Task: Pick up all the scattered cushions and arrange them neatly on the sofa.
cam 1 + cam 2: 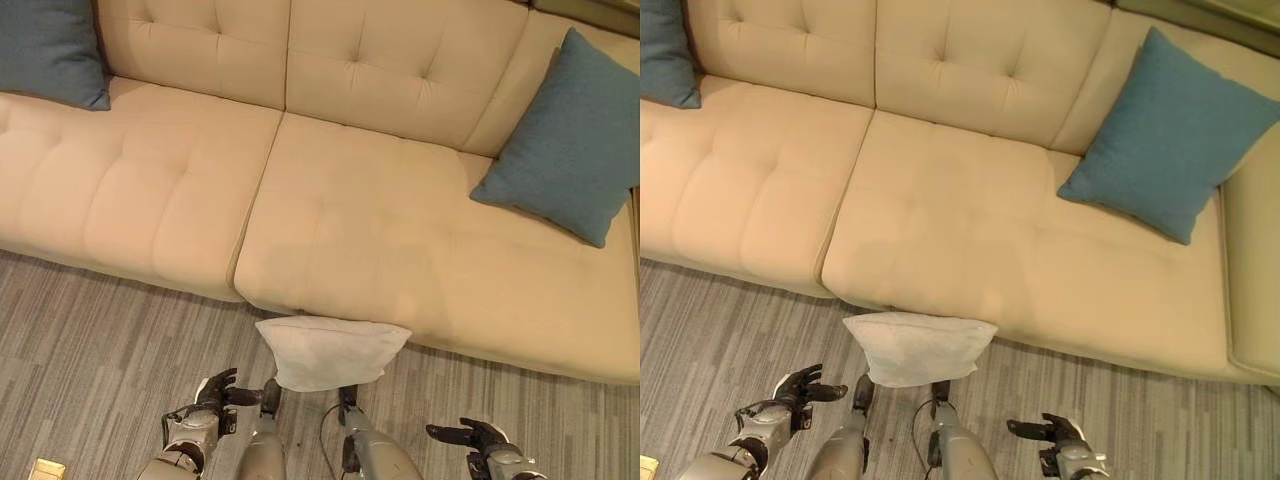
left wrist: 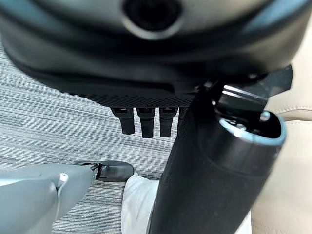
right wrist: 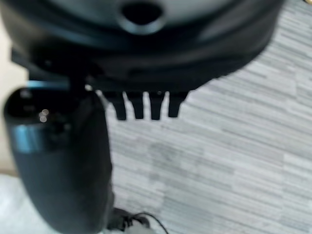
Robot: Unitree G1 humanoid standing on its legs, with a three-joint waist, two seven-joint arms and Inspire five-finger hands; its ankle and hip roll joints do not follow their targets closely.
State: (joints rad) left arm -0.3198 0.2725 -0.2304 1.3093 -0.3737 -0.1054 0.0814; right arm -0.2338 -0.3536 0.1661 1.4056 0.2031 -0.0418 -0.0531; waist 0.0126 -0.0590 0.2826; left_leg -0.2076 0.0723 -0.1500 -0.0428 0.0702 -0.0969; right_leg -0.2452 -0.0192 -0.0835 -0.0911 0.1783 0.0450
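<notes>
A pale grey cushion (image 1: 330,352) lies on the carpet against the front edge of the beige sofa (image 1: 340,230), just below the seam between its two seats. One blue cushion (image 1: 575,140) leans in the sofa's right corner. Another blue cushion (image 1: 50,50) rests in the far left corner. My left hand (image 1: 212,393) hovers low over the floor, left of the grey cushion, open and holding nothing. My right hand (image 1: 470,435) hangs to the cushion's right, also open and apart from it. The left wrist view shows straight fingers (image 2: 141,122) with the grey cushion (image 2: 136,204) past them.
Grey striped carpet (image 1: 90,340) runs along the sofa front. A small yellow object (image 1: 45,468) lies on the floor at the lower left. The sofa's right armrest (image 1: 1252,290) closes off that side. Both seat cushions between the blue cushions are bare.
</notes>
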